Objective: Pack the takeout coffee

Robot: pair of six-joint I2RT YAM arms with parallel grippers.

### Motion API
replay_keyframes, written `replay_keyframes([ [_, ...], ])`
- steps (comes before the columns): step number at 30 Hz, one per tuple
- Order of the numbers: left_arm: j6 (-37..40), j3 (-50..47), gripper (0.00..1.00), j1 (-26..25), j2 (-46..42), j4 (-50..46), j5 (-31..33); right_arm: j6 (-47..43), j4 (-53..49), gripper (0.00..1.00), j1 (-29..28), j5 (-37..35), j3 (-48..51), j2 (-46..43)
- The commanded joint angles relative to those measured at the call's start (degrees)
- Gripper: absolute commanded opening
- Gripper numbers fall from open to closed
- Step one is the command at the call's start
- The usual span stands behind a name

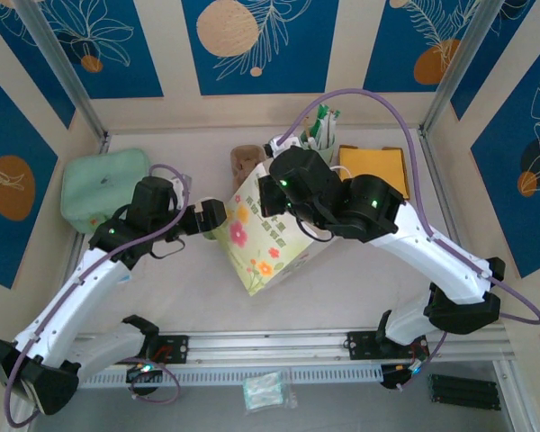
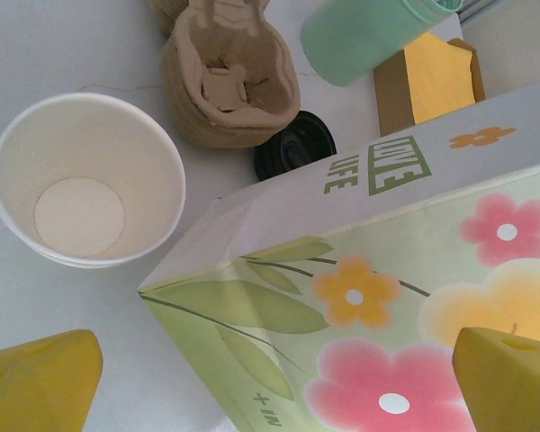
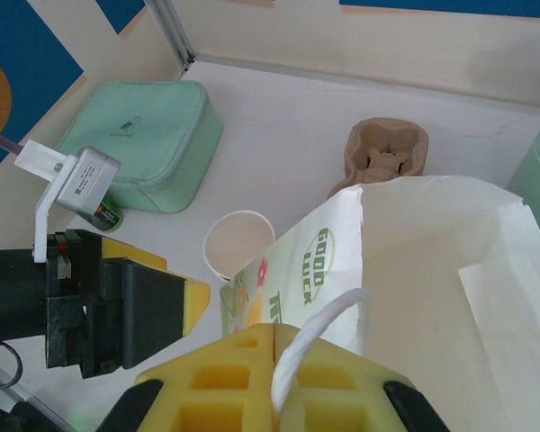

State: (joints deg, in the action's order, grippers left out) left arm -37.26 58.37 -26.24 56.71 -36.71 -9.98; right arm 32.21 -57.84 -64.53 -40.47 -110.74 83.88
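Top external: flowered paper bag (image 1: 263, 243) mid-surface; right fingers (image 3: 225, 373) pinched shut on its white cord handle (image 3: 310, 328); left fingers (image 2: 36, 382) wide, empty, bag's 9 o'clock. Step: bag held for loading; round black lid (image 2: 295, 144) at bag's 12 o'clock, maybe takeout coffee, cannot tell. Next: right lets go of the handle.

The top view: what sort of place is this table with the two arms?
Probably a robot test cell staged for takeout packing: a white table walled by blue-and-cream patterned panels, a flowered paper bag, and a white empty paper cup beside a brown moulded-pulp cup carrier.
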Motion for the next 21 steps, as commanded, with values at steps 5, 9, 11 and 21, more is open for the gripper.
replay_keyframes([
  [5, -0.4, -1.3, 0.99, 0.5, -1.3, 0.9, -1.1, 1.1, 1.0, 0.00, -1.5, -2.3, -0.1, -0.9],
  [9, -0.3, -1.5, 0.99, 0.6, -1.0, 1.2, -1.2, 1.1, 1.4, 0.00, -1.9, -1.1, 0.1, -2.1],
  [11, -0.3, -1.7, 0.99, 0.5, -0.9, 1.4, -1.2, 1.3, 1.1, 0.00, -2.1, -0.9, 0.3, -2.1],
  [21, -0.3, -3.3, 0.99, 0.6, -1.2, 1.9, -1.5, 1.5, 5.0, 0.00, -3.0, -1.1, 9.0, -1.5],
])
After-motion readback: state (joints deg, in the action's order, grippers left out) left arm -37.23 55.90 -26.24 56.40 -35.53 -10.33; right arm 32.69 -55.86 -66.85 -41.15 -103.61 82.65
